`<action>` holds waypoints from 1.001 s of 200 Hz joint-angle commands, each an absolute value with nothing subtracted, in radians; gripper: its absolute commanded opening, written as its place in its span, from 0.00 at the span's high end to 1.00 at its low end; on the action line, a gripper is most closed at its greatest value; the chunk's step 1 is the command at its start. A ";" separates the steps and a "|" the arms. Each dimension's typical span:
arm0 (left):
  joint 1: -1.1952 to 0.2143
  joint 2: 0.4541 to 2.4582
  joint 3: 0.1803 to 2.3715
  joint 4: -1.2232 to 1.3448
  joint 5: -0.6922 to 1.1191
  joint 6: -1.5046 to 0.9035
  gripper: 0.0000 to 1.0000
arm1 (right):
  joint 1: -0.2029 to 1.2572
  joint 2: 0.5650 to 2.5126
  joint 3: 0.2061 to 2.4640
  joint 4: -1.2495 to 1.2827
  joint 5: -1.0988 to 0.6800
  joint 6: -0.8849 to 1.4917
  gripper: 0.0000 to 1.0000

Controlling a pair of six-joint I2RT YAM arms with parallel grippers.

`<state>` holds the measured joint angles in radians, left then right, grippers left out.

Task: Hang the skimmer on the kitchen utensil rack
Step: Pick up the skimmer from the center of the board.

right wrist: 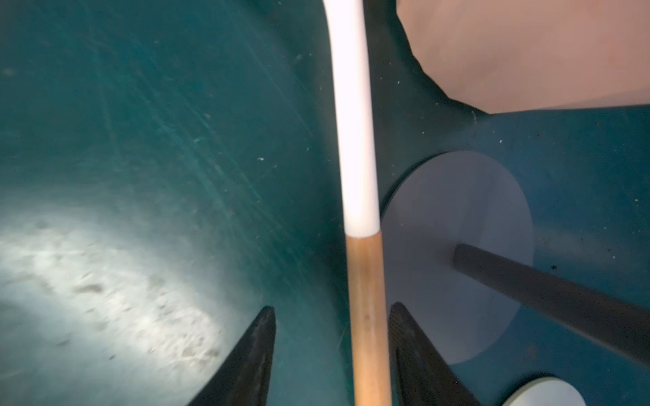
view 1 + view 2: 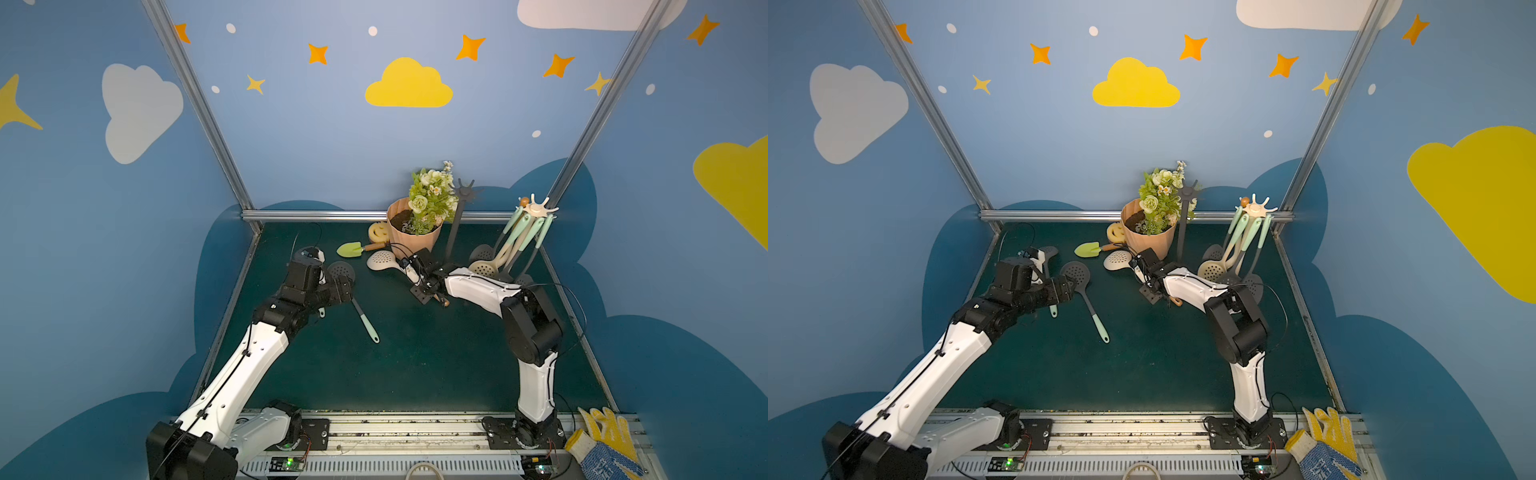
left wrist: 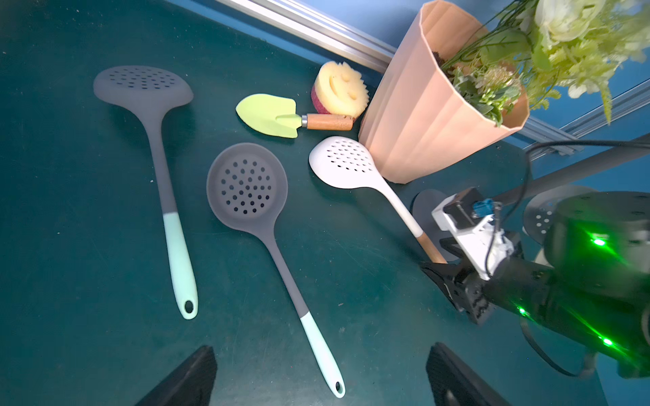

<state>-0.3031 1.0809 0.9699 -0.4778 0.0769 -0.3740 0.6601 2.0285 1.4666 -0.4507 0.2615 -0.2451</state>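
Observation:
A white skimmer with a wooden handle lies on the green table beside the flower pot. My right gripper is low over that handle. Its jaws are open and straddle the handle, with a gap on one side. An empty dark utensil rack stands just behind it. My left gripper is wide open above a grey skimmer with a mint handle and holds nothing.
A second grey skimmer lies further left. A peach flower pot, a green trowel and a smiley sponge crowd the back. A cream rack hung with several utensils stands at the back right. Gloves lie on the front rail.

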 commanded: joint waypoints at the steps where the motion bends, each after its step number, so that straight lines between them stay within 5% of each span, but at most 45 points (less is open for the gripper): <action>1: -0.298 1.069 0.975 -0.467 0.086 -0.360 0.05 | 0.650 2.070 1.519 -0.462 0.272 -0.264 0.49; 50: -0.296 1.052 0.978 -0.477 0.093 -0.360 0.06 | 0.620 2.104 1.546 -0.462 0.246 -0.268 0.53; 134: -0.294 1.007 0.966 -0.459 0.156 -0.365 0.08 | 0.618 2.067 1.509 -0.481 0.063 -0.299 0.78; 200: -0.294 0.961 0.934 -0.440 0.205 -0.362 0.10 | 0.629 2.044 1.467 -0.495 -0.033 -0.279 0.74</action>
